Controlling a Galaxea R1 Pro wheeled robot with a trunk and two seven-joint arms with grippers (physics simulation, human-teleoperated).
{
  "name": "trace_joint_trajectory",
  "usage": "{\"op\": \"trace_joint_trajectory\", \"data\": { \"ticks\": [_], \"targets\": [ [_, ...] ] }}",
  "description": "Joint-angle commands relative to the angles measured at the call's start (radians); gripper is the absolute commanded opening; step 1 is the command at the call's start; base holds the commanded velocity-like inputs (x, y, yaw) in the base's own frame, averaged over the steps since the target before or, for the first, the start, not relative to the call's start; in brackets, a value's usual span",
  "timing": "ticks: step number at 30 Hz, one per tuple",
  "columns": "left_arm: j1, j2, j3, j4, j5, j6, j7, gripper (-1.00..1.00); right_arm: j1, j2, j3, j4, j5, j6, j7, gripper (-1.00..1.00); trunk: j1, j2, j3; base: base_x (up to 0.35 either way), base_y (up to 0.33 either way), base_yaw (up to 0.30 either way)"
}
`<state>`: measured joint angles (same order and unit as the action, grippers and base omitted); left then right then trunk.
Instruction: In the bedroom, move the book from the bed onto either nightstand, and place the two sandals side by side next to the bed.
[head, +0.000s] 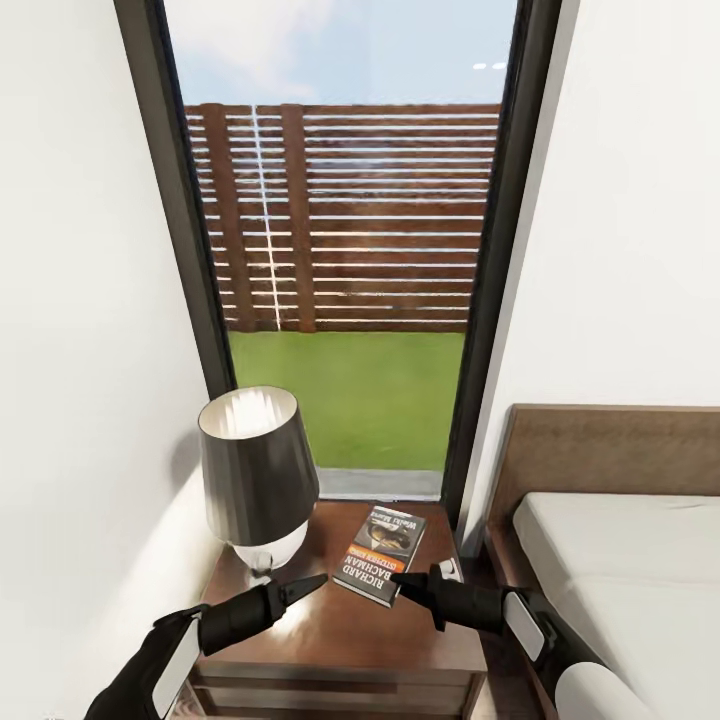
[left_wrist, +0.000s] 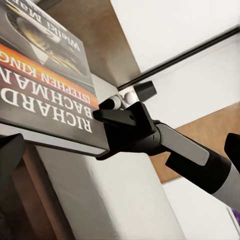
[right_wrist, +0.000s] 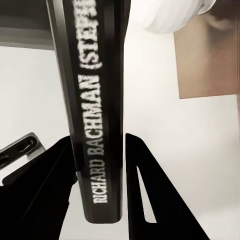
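The book (head: 380, 553), dark with white lettering and an orange band, is held slightly tilted above the glossy dark brown nightstand (head: 330, 640) beside the bed (head: 620, 590). My right gripper (head: 402, 584) is shut on the book's right edge. The right wrist view looks along the spine (right_wrist: 97, 100), with the gripper (right_wrist: 100, 145) closed in on both sides of it. My left gripper (head: 312, 582) hovers open over the nightstand just left of the book, holding nothing. Its fingers (left_wrist: 10, 160) stand wide apart at the edges of the left wrist view. The sandals are out of view.
A lamp (head: 250, 480) with a dark shade and a white base stands at the nightstand's back left, close to my left arm. A tall dark-framed window (head: 350, 250) rises behind, with white walls on both sides. The brown headboard (head: 610, 445) lies to the right.
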<state>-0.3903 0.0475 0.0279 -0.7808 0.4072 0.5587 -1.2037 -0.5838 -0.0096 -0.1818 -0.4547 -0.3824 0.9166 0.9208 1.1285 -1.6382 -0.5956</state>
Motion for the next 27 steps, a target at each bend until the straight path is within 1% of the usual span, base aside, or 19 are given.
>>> {"op": "trace_joint_trajectory", "data": {
  "ticks": [1,10,24,27],
  "targets": [
    [-0.001,0.0,0.0,0.0,0.004,0.01,-0.002,1.0,-0.001,0.0,-0.004,0.0,0.002,0.004,0.004,-1.0,0.004,-0.008,-0.004,0.0,0.0,0.0],
    [0.0,0.0,-0.002,0.0,0.004,0.009,-0.002,1.0,-0.001,0.0,-0.004,0.0,0.002,0.004,0.004,-1.0,0.038,-0.071,-0.032,0.0,0.0,0.0],
    [0.001,0.0,-0.002,0.0,0.004,0.009,0.001,1.0,-0.001,-0.001,-0.004,0.001,-0.003,0.004,0.007,-1.0,0.038,-0.071,-0.032,0.0,0.0,0.0],
    [0.001,0.0,-0.002,0.0,0.004,0.009,0.001,1.0,-0.001,0.0,-0.004,0.002,-0.003,0.004,0.007,-1.0,0.05,-0.092,-0.042,0.0,0.0,0.0]
  ]
}}
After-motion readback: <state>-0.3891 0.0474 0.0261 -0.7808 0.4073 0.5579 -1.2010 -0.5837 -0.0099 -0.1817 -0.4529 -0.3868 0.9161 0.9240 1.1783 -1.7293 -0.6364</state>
